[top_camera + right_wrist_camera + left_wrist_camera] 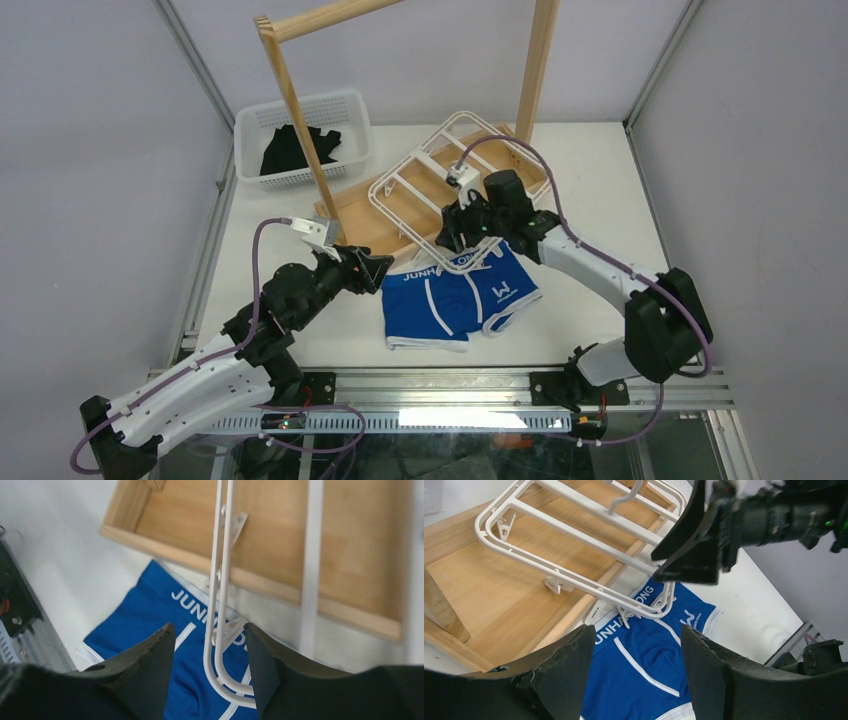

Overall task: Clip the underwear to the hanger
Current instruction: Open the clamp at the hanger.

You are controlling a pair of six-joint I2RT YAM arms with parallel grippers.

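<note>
Found the underwear (462, 300) lying flat on the white table (600, 180), near the centre and between the two arms. Showed as bright blue briefs with white piping, white-edged leg openings and white lettering along the waistband. Lay with the waistband on the far side and the legs pointing near. Ran lengthwise along the waistband, left to right, with the right end a little farther away.

Saw the hanger (404, 218), a white rectangular frame with rounded corners, crossbars and small dangling clips, resting on the wooden rack's base board (362, 216). Sat turned diagonally, one rounded corner pointing near and overlapping the middle of the waistband.

Noted the left gripper (378, 270) just left of the waistband, jaws apart and holding nothing. Noted the right gripper (458, 232) over that near corner of the hanger, jaws likewise spread and framing the rim in the wrist view. Could not tell whether touching.

Spotted a white basket (280, 180) holding a black garment (295, 148) at the far left.
</note>
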